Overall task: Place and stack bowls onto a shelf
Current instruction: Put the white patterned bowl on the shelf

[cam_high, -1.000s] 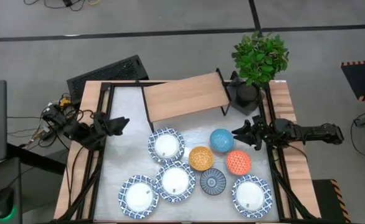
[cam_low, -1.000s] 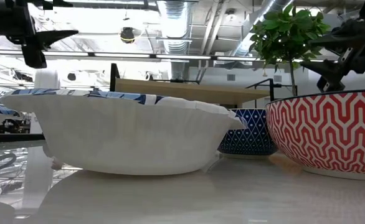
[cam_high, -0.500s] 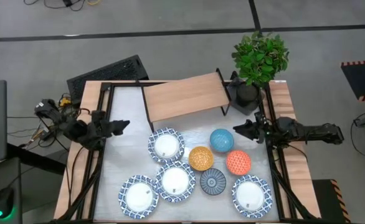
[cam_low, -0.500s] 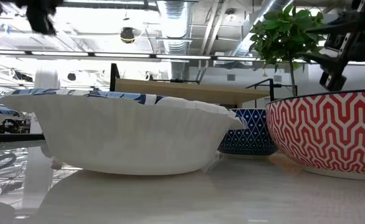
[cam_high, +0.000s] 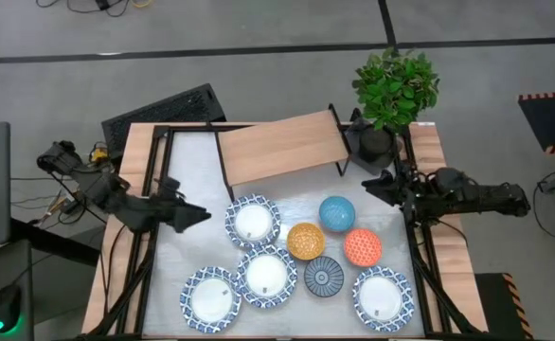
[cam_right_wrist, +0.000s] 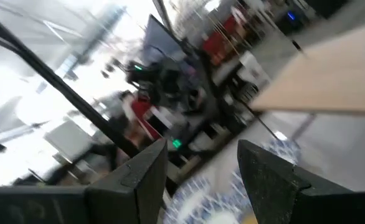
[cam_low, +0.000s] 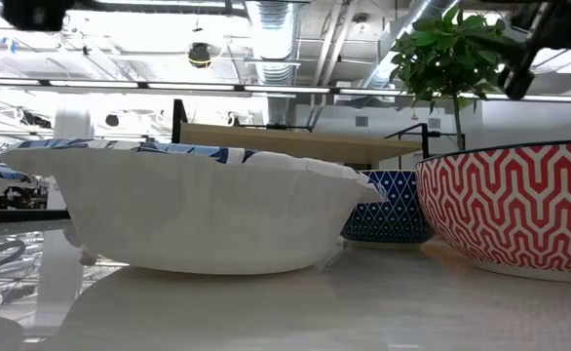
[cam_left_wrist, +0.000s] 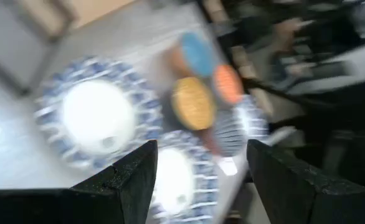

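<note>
Left claw (cam_high: 194, 214) now nearer eight bowls (cam_high: 306, 241), four wide, four small.

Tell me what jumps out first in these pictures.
Eight bowls cluster on the near half of the table: four wide white ones, like the one nearest the left gripper, and four small coloured ones. Behind them the wooden shelf stands bare, with a leafy plant at the far right corner.
</note>
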